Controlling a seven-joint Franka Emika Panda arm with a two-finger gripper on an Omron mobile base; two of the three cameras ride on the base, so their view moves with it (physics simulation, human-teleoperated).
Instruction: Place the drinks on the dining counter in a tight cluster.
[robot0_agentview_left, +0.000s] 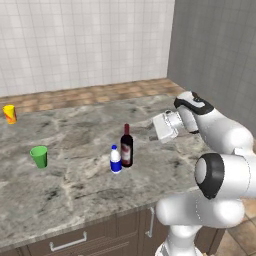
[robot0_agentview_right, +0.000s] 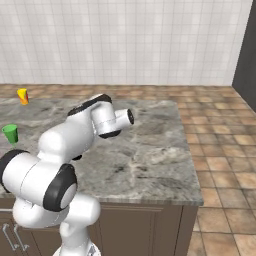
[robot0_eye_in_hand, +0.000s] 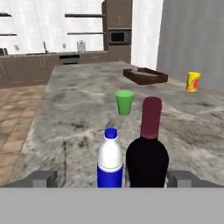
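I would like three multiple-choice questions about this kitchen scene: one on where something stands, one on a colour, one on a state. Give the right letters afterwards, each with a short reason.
1. Where does the white bottle stand?
A. right beside the wine bottle
B. next to the yellow-orange cup
C. on the floor

2. What colour is the cup nearest the two bottles?
A. red
B. green
C. black

3. How is the end effector?
A. shut on the wine bottle
B. shut on nothing
C. open, holding nothing

Answers: 1 A, the two bottles stand side by side on the dining counter. 2 B, the green cup is the nearer one. 3 C, in the hand view the fingertips stand wide apart, short of both bottles.
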